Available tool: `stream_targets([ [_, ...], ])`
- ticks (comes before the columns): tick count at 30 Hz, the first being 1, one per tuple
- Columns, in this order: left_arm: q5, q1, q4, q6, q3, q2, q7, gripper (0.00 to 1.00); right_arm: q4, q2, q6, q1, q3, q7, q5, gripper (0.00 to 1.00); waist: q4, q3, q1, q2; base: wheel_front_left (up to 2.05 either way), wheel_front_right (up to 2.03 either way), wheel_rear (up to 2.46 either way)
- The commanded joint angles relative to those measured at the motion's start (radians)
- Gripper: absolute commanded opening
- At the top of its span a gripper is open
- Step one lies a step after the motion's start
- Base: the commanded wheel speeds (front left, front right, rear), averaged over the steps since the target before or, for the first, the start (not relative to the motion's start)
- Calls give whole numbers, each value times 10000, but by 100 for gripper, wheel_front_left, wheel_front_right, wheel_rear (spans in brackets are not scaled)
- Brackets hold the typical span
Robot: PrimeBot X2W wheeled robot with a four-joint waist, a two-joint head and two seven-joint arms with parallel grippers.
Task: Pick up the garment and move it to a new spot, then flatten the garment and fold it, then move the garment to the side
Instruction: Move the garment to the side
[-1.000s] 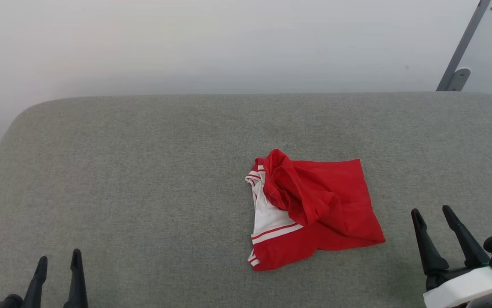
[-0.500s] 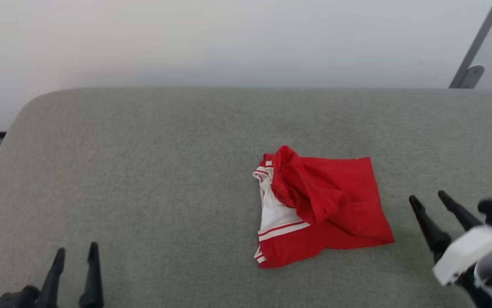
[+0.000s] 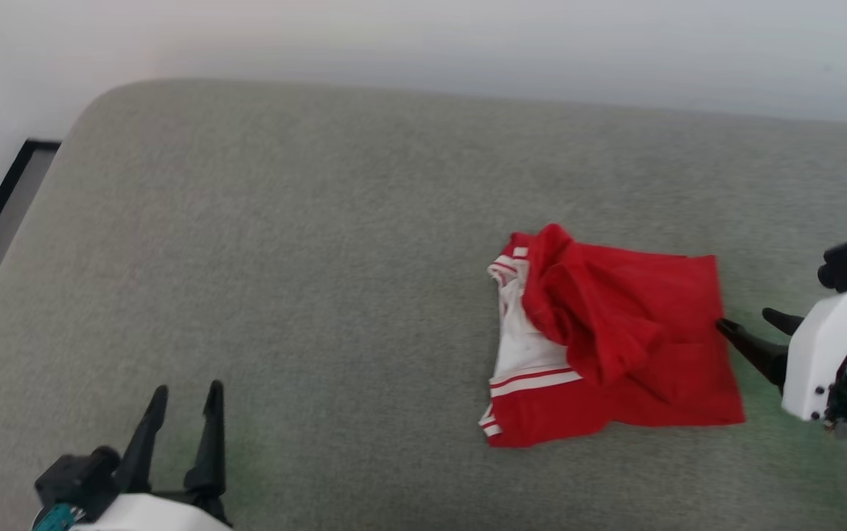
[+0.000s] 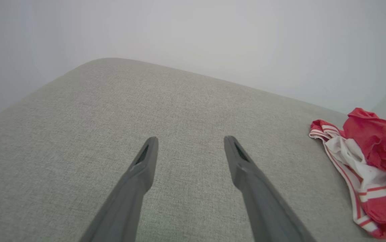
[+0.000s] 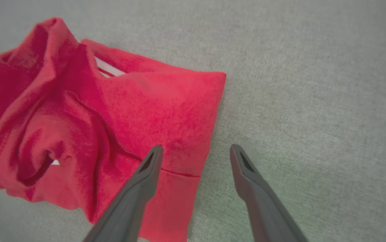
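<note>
- We see the garment [image 3: 615,339] crumpled on the grey cushion [image 3: 283,258].
- Our right gripper [image 3: 745,318], jaws spread and empty, straddles its right edge.
- Our left gripper [image 3: 189,387], likewise spread and empty, is well apart.

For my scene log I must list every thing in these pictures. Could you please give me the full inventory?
garment: one, red with white trim, crumpled on the surface, right of centre
padded surface: one, grey, under the garment
wall: one, white, behind the surface
left end effector: one, dark, open, over bare surface at lower left
right end effector: one, dark, open, astride the garment's right edge
</note>
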Motion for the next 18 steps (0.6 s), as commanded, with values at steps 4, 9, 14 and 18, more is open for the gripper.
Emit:
stream_targets([
  [4, -192, -444, 154, -29, -361, 59, -46, 100, 412, -183, 0, -622, 145, 1358, 289, 100, 567, 593, 0, 0, 0, 0, 0],
  [9, -273, -853, 281, -29, -686, 60, -46, 100, 1153, 14, 0, -1205, 471, 2876, 318, 100, 903, 1011, 0, 0, 0, 0, 0],
  [14, -387, -1219, 432, -29, -885, 36, -46, 100, 2221, 831, 2, -1458, 849, 4219, 380, 100, 1103, 1370, 0, 0, 0, 0, 0],
  [18, -433, -1451, 500, -29, -954, -3, -46, 100, 2485, 1238, 3, -1666, 1031, 4535, 345, 0, 1125, 1548, 0, 0, 0, 0, 0],
])
